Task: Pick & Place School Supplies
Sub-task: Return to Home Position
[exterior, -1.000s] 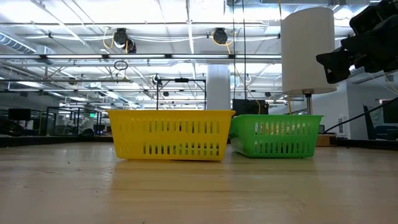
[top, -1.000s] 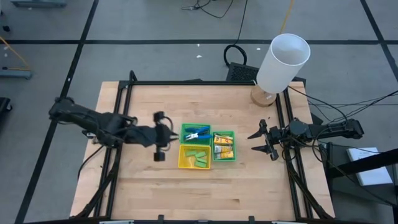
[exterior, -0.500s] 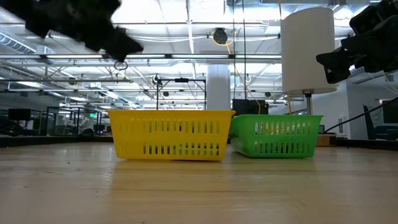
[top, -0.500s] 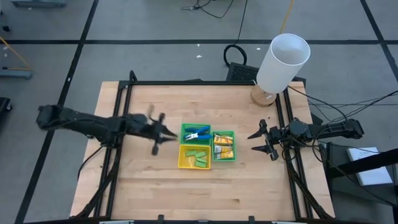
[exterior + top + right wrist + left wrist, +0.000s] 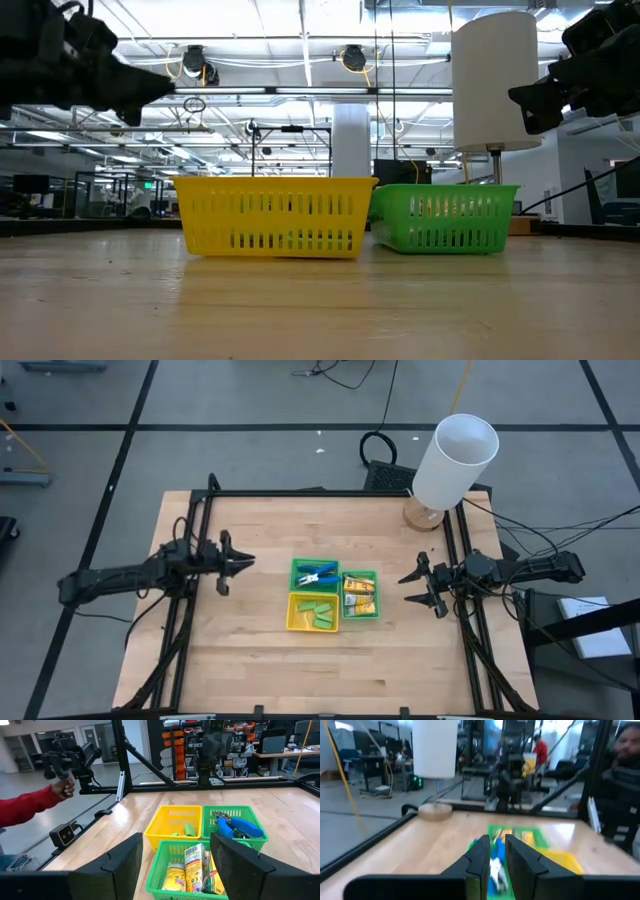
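Three small trays stand together at the table's middle. A green tray (image 5: pixel 315 573) holds blue-handled pliers (image 5: pixel 239 826), a second green tray (image 5: pixel 359 594) holds yellow-orange packets (image 5: pixel 192 865), and a yellow tray (image 5: pixel 313 613) holds light-green sticks (image 5: pixel 189 830). My left gripper (image 5: pixel 246 560) is shut and empty; it points level at the trays from the table's left side, well short of them. My right gripper (image 5: pixel 403 589) stands open and empty at the table's right side, level, facing the trays.
A big white cylinder (image 5: pixel 455 460) on a wooden foot stands at the far right corner. A black frame (image 5: pixel 300 492) runs round the table. Bare wood lies in front of the trays. A person's red sleeve (image 5: pixel 30 802) shows beyond the front edge.
My left gripper has drawn back from beside the trays toward the table's left edge and sunk lower, tipping until it points level. In the low view it has come into the picture at the top left. The trays and my right arm have kept still.
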`<state>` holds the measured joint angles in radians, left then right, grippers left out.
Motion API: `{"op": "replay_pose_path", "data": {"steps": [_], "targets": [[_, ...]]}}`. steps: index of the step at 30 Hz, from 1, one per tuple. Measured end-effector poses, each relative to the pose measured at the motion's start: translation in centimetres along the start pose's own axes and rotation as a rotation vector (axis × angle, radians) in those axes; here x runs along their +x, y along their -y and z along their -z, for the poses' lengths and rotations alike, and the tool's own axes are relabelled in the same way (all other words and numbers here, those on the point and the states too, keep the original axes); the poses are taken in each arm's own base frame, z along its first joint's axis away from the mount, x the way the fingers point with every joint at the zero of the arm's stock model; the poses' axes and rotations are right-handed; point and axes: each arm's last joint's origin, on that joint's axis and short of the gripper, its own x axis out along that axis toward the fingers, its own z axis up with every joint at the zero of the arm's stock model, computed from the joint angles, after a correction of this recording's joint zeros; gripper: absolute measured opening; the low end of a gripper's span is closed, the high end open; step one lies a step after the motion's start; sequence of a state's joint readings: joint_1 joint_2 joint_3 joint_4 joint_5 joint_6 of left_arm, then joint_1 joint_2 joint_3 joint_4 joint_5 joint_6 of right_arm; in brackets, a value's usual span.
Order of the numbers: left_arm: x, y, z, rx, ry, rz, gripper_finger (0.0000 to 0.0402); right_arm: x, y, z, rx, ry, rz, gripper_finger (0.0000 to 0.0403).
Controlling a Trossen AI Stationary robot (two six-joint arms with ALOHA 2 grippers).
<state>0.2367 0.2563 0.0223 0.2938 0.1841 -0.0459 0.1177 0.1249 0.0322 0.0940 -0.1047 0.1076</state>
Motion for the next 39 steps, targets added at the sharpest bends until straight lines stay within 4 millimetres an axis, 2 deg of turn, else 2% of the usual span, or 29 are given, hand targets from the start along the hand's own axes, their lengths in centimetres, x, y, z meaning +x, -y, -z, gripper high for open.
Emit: {"op": "replay_pose_path", "data": {"steps": [5, 13, 18, 39], "targets": [[-1.0, -0.1, 1.4, -0.024, -0.136, -0.092, 0.0063, 0.0, 0.0, 0.0, 0.000, 0.000, 0.000, 0.0226], [-1.1, 0.2, 0.4, 0.041, -0.037, -0.108, 0.0063, 0.0, 0.0, 0.0, 0.000, 0.000, 0.000, 0.0226], [-1.1, 0.2, 1.4, 0.023, -0.110, -0.136, 0.0063, 0.0, 0.0, 0.0, 0.000, 0.000, 0.000, 0.0226], [-1.0, 0.4, 1.3, 0.056, -0.108, -0.148, 0.0063, 0.0, 0.0, 0.0, 0.000, 0.000, 0.000, 0.0226]]}}
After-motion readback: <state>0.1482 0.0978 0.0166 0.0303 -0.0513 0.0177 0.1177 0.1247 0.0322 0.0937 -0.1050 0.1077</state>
